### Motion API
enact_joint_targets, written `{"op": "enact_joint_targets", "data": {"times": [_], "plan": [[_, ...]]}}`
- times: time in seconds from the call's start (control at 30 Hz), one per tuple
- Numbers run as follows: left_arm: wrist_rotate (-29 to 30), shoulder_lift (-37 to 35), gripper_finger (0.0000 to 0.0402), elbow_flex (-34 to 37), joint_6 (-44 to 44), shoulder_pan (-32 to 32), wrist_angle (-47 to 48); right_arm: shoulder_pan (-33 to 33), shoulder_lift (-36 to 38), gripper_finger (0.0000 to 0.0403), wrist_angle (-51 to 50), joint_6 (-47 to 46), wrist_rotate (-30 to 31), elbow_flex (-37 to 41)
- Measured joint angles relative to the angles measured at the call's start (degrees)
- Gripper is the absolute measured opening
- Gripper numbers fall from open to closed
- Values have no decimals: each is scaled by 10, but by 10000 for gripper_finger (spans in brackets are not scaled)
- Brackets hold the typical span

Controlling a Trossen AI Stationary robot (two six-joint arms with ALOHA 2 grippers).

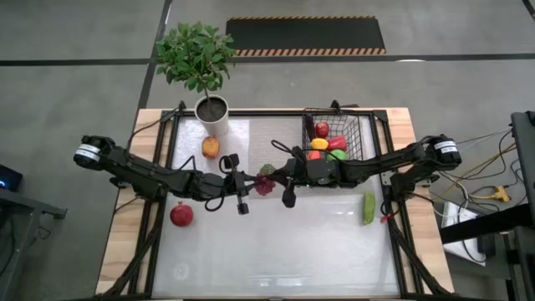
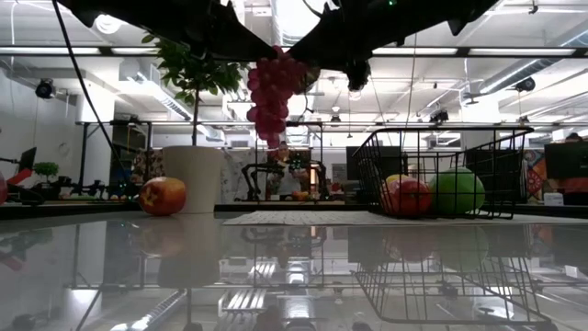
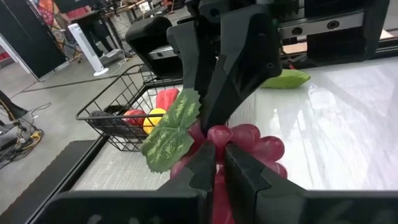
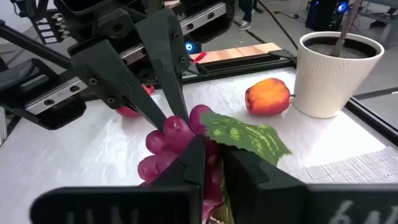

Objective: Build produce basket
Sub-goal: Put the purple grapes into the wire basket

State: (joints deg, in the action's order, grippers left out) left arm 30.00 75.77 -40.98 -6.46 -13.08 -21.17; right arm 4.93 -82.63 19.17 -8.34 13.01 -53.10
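Note:
The purple grapes (image 1: pixel 265 181), with a green leaf (image 3: pixel 171 130), hang high above the table (image 2: pixel 271 92) in the middle. My left gripper (image 1: pixel 253 183) reaches them from the left and my right gripper (image 1: pixel 281 175) from the right; both are shut on the bunch, fingertips nearly meeting. The black wire basket (image 1: pixel 334 125) stands at the far right and holds red, yellow, green and orange produce. On the table lie a red-orange apple (image 1: pixel 211 147), a red fruit (image 1: pixel 181 214) and a green cucumber (image 1: pixel 369 207). My left gripper pinches the upper part of the grape bunch (image 3: pixel 219 135), beside the leaf, between its two fingers (image 3: pixel 200 165). It comes from the table's left. The bunch is lifted clear and hangs below the fingers. My right gripper pinches the same upper part of the bunch (image 4: pixel 200 117), under the leaf (image 4: pixel 245 137), between its two fingers (image 4: pixel 193 162). It comes from the table's right, opposite the left fingers (image 4: pixel 163 68). The grapes hang clear of the table.
A white pot with a leafy plant (image 1: pixel 212 115) stands at the far edge, left of the middle, with the apple just in front of it. The basket (image 2: pixel 441 175) is to the right of the hanging grapes. A bare white mat (image 1: pixel 284 251) covers the near half.

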Motion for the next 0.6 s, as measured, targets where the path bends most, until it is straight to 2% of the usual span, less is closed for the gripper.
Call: {"op": "enact_joint_targets", "data": {"times": [0.3, 0.43, 0.6], "plan": [[0, 0, 19, 1, 0, 0, 1, 0, 0, 16, -5, 7, -1, 0], [0, 0, 52, 1, 0, 0, 1, 0, 0, 15, -5, 9, -2, 0], [1, 0, 115, 1, -1, 0, 9, 1, 0, 15, -5, 10, -2, 0]]}}
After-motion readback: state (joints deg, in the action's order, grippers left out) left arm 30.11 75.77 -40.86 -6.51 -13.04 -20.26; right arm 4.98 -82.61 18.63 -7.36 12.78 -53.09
